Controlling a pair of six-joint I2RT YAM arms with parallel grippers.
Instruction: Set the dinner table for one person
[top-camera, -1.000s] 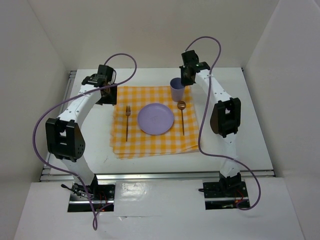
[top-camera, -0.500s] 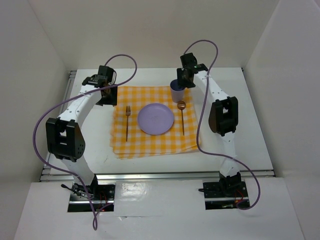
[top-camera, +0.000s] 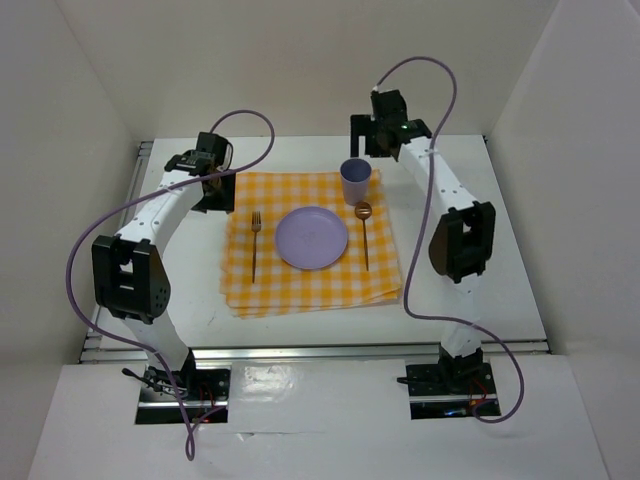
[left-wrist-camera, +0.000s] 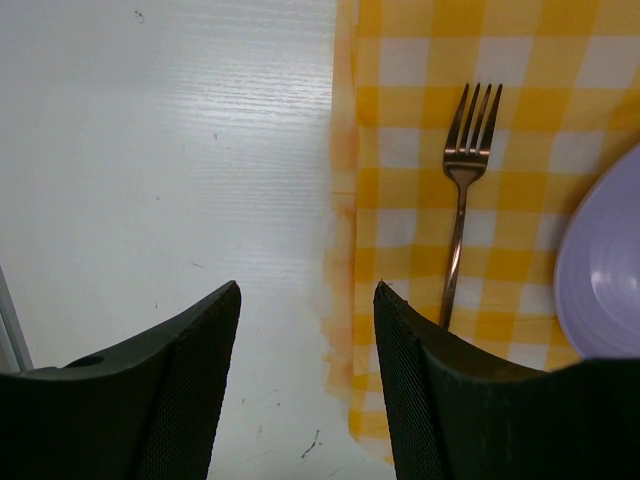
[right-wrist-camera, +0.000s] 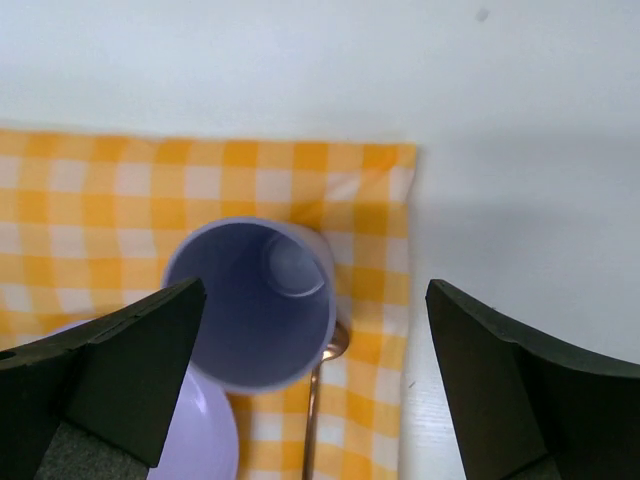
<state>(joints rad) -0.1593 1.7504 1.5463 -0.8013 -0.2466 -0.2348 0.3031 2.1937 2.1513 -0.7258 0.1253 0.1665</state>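
While it overhangs the cup (right-wrist-camera: 250, 305), right tool (right-wrist-camera: 315, 290) gapes wide, empty.

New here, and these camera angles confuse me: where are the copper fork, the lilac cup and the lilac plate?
Copper-coloured metal fork (left-wrist-camera: 459, 215): left wrist view, middle of its handle.
Tall lilac plastic cup (right-wrist-camera: 240, 310): right wrist view, inner wall.
Round lilac plate (top-camera: 312, 238): top external view, its flat centre.

The dinner table (top-camera: 300, 155) is a large white rectangle, flat and matte, filling the middle of the overhead picture. Its bare surface shows along the top, left and right. In the left wrist picture, the upper left part (left-wrist-camera: 150, 150) shows fine horizontal lines and some small dark specks.
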